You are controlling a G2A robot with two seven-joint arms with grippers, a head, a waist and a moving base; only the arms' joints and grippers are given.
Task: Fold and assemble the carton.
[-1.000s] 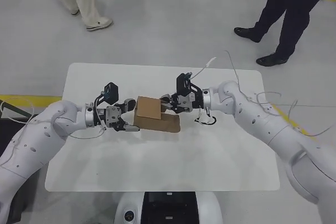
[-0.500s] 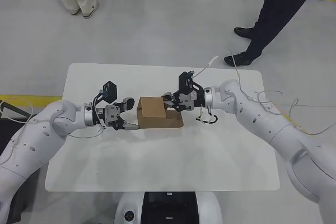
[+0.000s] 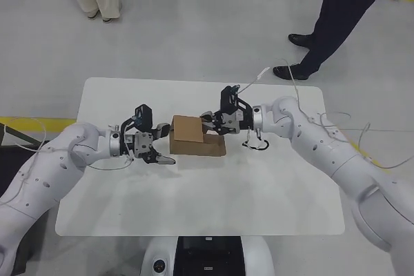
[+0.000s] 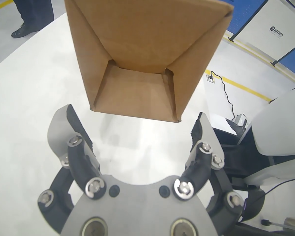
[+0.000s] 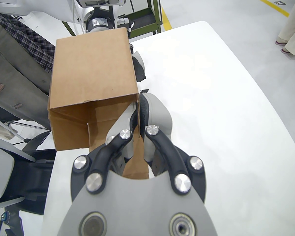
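Observation:
A brown carton (image 3: 192, 134) is held in the air above the middle of the white table (image 3: 193, 200). My right gripper (image 3: 208, 121) holds it from the right, shut on one side wall at the open end (image 5: 139, 109). In the right wrist view the carton (image 5: 88, 69) is a squared tube with loose flaps. My left gripper (image 3: 163, 143) is just left of the carton, open and touching nothing. The left wrist view looks into the carton's (image 4: 142, 57) other open end, with the gripper (image 4: 134, 120) a little short of its rim. One left finger (image 5: 139, 69) shows beyond the carton.
A thin dark cable (image 3: 255, 145) loops from the right arm's wrist above the table. There is free table surface toward the near edge (image 3: 207, 231) and at both sides.
The carton has been turned squarer and more level in the right gripper. My left gripper has moved a little right, closer to the carton's open end, still open.

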